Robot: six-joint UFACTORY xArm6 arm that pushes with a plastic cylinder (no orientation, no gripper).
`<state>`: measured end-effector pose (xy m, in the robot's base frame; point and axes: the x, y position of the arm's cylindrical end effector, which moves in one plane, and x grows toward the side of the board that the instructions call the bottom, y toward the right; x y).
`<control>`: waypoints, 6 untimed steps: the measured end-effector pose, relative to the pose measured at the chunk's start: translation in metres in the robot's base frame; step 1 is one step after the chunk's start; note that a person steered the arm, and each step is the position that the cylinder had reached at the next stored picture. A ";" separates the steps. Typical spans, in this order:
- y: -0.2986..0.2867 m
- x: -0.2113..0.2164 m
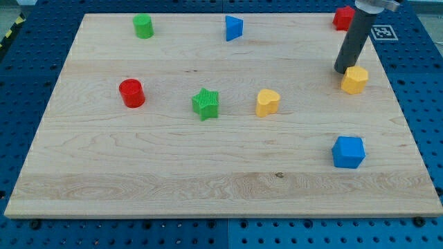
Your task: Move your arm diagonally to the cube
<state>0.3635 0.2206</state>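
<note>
The blue cube (347, 152) lies near the view's bottom right on the wooden board (173, 173). My tip (342, 70) is at the view's upper right, well above the cube, touching or just left of a yellow hexagonal block (354, 80). The dark rod rises up and to the right from the tip and leaves the view at the top. A red block (342, 18) sits at the top right, partly hidden behind the rod.
A green cylinder (143, 26) and a blue triangular block (234, 28) lie along the top. A red cylinder (131, 93), a green star (205, 104) and a yellow heart (267, 102) lie across the middle. A blue pegboard surrounds the board.
</note>
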 end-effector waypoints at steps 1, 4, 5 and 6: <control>-0.001 0.000; -0.073 -0.002; -0.087 0.011; -0.097 0.013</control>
